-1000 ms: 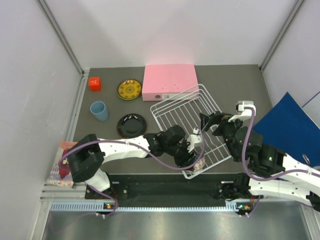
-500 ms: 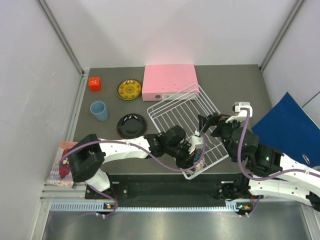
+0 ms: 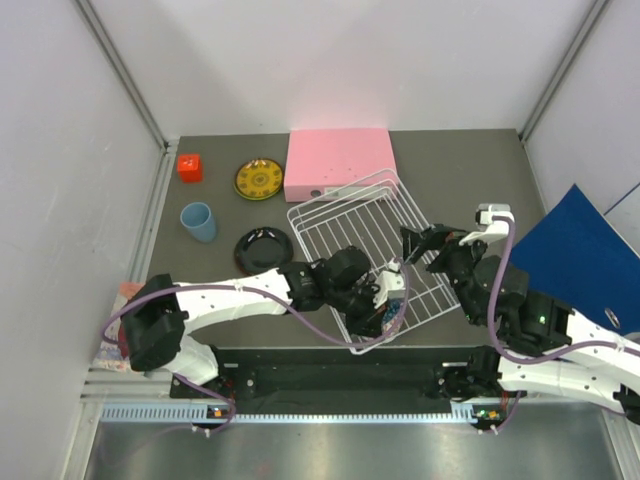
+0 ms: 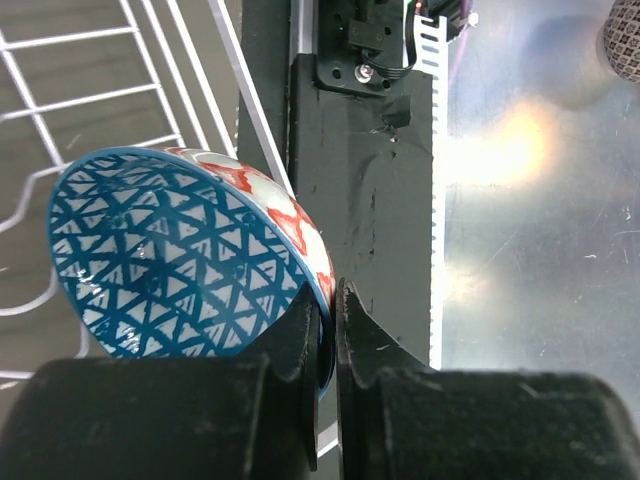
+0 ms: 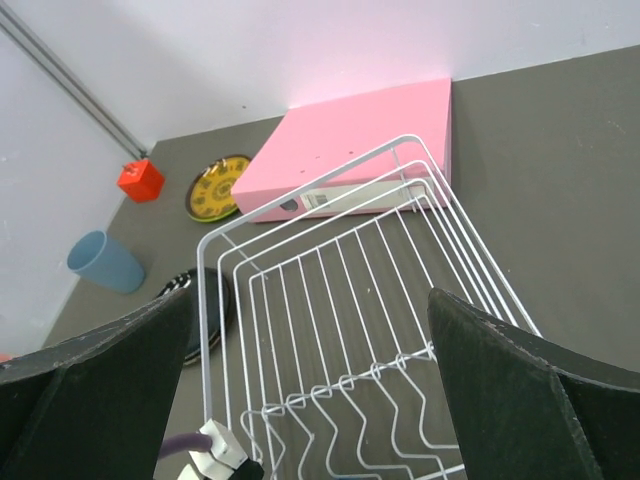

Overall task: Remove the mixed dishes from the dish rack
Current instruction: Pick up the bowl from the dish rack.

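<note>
Nearest, at the front edge of the white wire dish rack (image 3: pixel 365 240): left gripper (image 4: pixel 328 300) pinched tight on the rim of the small patterned bowl (image 4: pixel 170 260), blue triangles inside, red-white outside. One finger inside, one outside, bowl tipped on edge. Jaws parted a second ago, closed now. Rack further left and turned since then. Over the rack's right side: right gripper (image 5: pixel 310 400), spread wide, gripping nothing. Farther off on the dark table (image 3: pixel 470 170): black plate (image 3: pixel 263 250), light blue cup (image 3: pixel 198 221), yellow-amber patterned plate (image 3: pixel 259 179), small red cube (image 3: pixel 189 167), flat pink box (image 3: pixel 338 163) touching the rack's far edge.
</note>
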